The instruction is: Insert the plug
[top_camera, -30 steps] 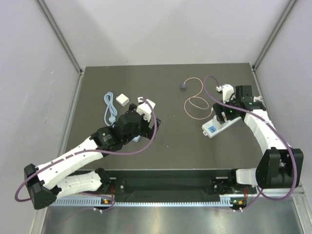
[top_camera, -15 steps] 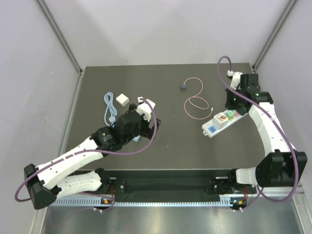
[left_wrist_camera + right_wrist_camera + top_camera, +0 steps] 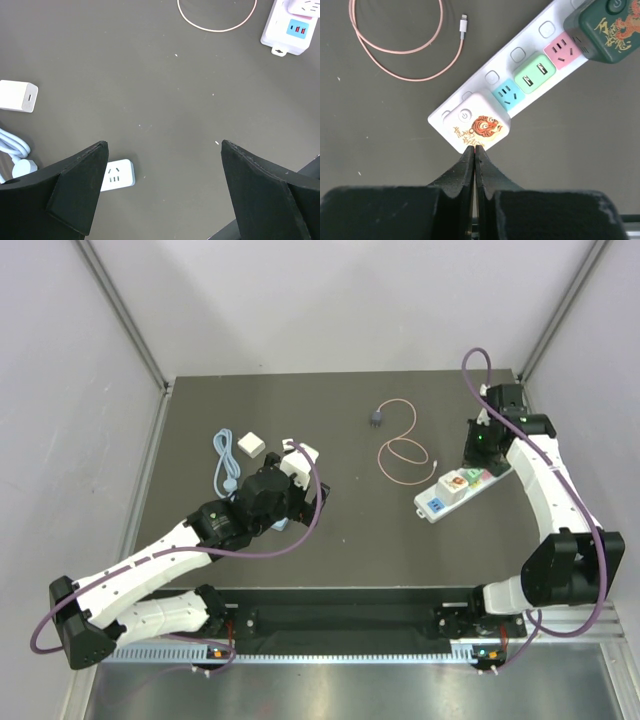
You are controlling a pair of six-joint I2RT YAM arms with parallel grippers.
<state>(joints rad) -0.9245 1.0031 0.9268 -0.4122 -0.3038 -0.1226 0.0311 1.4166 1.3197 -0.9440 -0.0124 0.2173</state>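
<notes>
The plug, a small dark grey head, lies on the dark table toward the back, apart from both grippers. Its pink cable loops toward the white power strip. In the right wrist view the cable ends in a white tip; the plug head is out of that view. My right gripper is shut on nothing, its tips at the edge of a white tiger-print adapter on the strip. My left gripper stands wide open over bare table.
A dark green adapter sits on the strip's far end. At the left lie a white cube adapter, a white plug and its light-blue cable. Grey walls close in the table on three sides.
My right arm has risen a little and turned above the strip, and its gripper has closed. The left arm has not moved.
</notes>
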